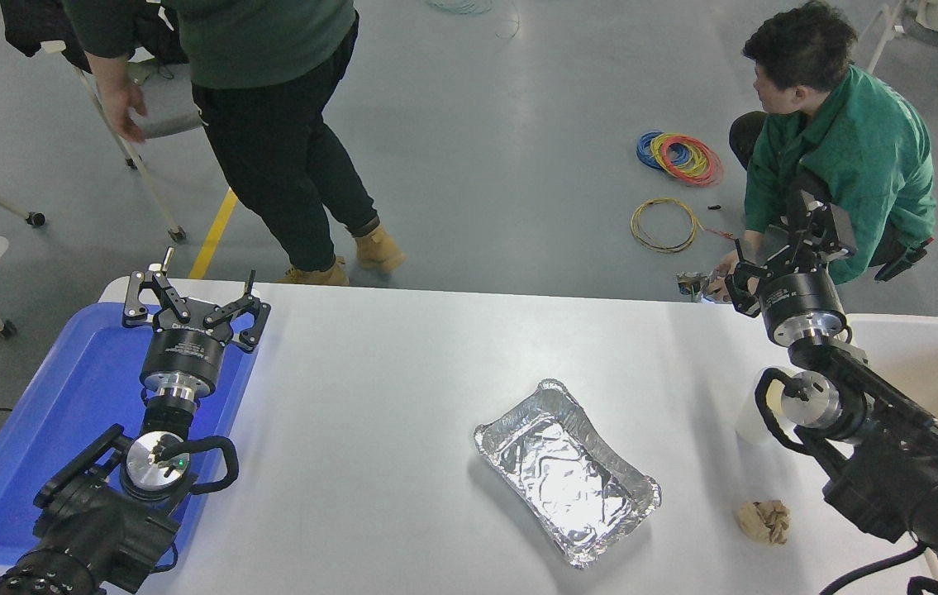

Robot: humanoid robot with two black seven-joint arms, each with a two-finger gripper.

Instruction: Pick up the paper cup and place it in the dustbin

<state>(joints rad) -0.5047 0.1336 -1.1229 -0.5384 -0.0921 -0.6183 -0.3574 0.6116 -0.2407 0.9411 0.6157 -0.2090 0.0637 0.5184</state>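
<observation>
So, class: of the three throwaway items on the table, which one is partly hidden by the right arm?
The paper cup: white, tucked behind the right arm. The foil tray and crumpled paper ball lie in full view.

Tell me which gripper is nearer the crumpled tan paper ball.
Right. The right gripper is raised past the table's far edge, up-table from the crumpled tan paper ball, its arm passing close beside it. The left gripper hangs over the blue tray, far across the table.

My left gripper carries a line of white print on its body, too small to read.
</observation>
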